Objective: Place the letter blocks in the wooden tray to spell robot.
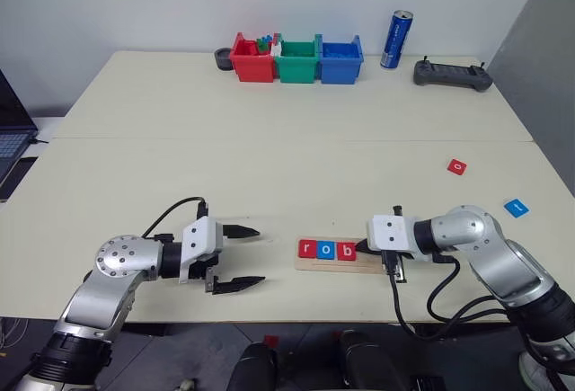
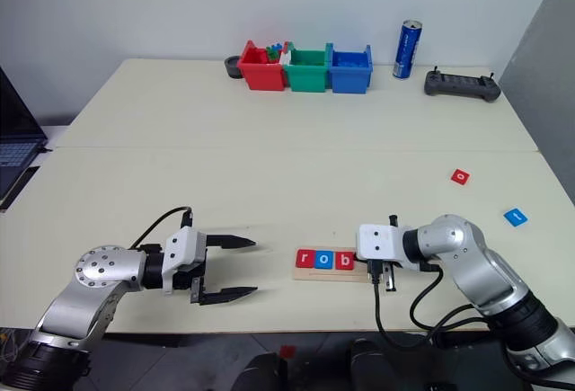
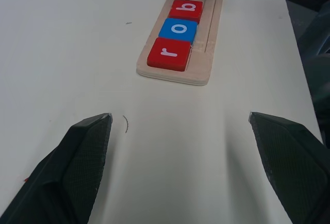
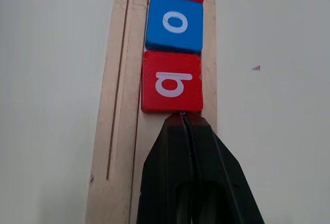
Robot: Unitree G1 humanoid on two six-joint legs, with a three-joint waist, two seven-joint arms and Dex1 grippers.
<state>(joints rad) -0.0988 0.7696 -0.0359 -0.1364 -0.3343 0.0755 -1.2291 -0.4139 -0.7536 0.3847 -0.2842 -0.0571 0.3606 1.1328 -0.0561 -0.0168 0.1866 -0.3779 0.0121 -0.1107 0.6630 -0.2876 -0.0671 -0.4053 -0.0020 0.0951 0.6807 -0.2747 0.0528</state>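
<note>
Fingers (image 4: 178, 147) of right gripper (image 4: 181, 117) pressed together, empty, tips against red b block (image 4: 171, 81) in wooden tray (image 3: 206, 54); left gripper (image 1: 243, 256) spread wide, empty, bare table (image 1: 269, 166) between.

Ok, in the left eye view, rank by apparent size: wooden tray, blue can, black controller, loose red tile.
1. wooden tray
2. black controller, close to the tray and farther from the camera, so unsure
3. blue can
4. loose red tile

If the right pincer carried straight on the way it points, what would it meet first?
The red b block: the shut right pincer lies along the tray, tips at the block's near edge. Whether they already touch is unclear.
</note>
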